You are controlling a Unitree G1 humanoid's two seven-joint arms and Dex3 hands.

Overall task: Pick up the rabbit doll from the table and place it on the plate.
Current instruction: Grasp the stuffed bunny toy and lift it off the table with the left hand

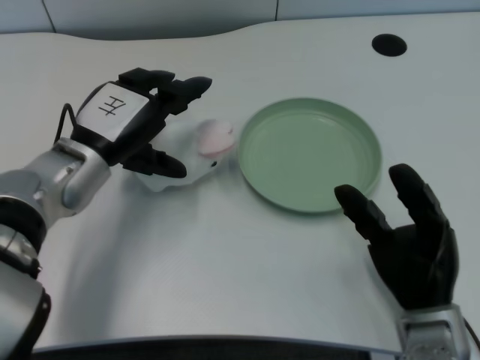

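The left hand reaches towards the white rabbit at centre left, fingers open, not yet holding it. The hand is still approaching; next the rabbit needs grasping, lifting and carrying right onto the green plate just beside. White table; a dark hole at upper right.

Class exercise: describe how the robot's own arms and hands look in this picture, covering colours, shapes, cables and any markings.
Both forearms are silver, rounded metal tubes with black joints. Each ends in a black many-fingered hand with chunky, segmented fingers. The left hand carries a white plate on its back bearing a black printed character, and a thin black cable loops out near its wrist. The right hand shows no visible marking.
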